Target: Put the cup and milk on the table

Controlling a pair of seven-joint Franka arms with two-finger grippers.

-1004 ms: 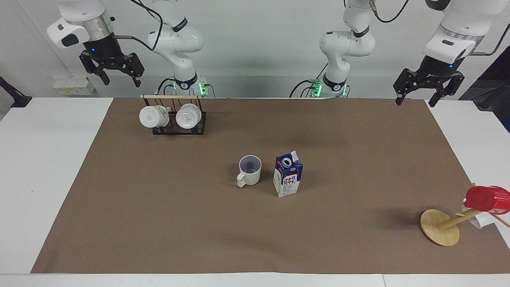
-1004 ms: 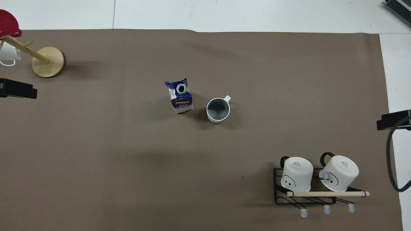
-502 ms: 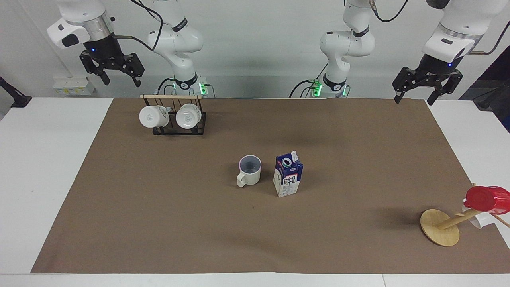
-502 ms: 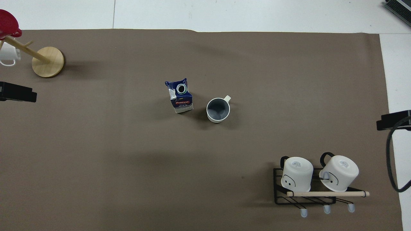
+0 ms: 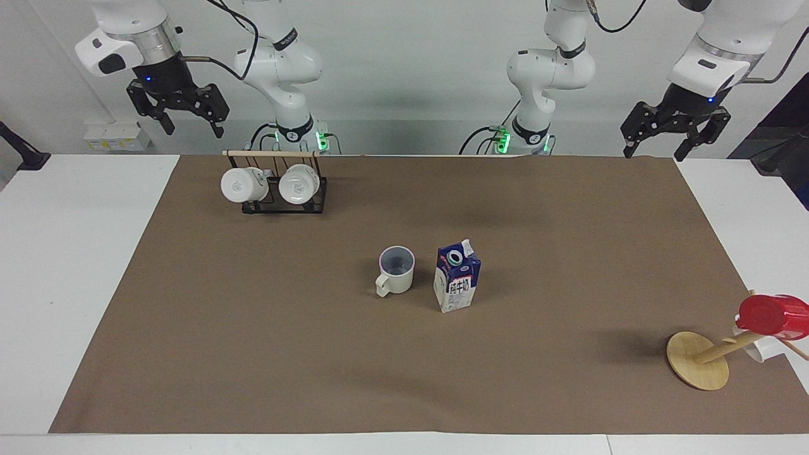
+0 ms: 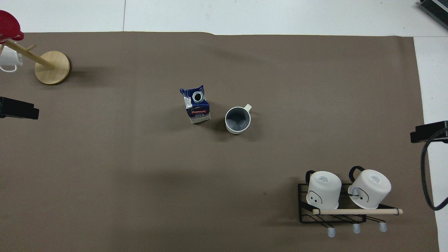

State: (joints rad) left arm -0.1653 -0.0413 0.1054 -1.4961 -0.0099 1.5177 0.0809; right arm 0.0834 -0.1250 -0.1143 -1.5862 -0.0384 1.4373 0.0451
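The cream-white cup (image 5: 397, 270) (image 6: 238, 120) stands upright on the brown sheet of the table (image 5: 253, 328) near its middle, handle pointing away from the robots. Beside it, toward the left arm's end, the blue and white milk (image 5: 457, 278) (image 6: 197, 106) carton stands upright, a small gap between them. My left gripper (image 5: 654, 151) hangs open and empty high over the sheet's corner by its own base. My right gripper (image 5: 193, 131) hangs open and empty high above the mug rack's end of the table. In the overhead view only the tips of the left gripper (image 6: 18, 108) and right gripper (image 6: 429, 131) show.
A black wire rack (image 5: 275, 186) (image 6: 346, 196) with two bright white mugs sits near the right arm's base. A wooden mug stand (image 5: 697, 360) (image 6: 52, 67) carrying a red cup (image 5: 772, 315) and a white mug (image 6: 8, 59) sits at the left arm's end, farther from the robots.
The left gripper has drawn back a little toward the robots. The right gripper has not moved. Cup and milk have not moved.
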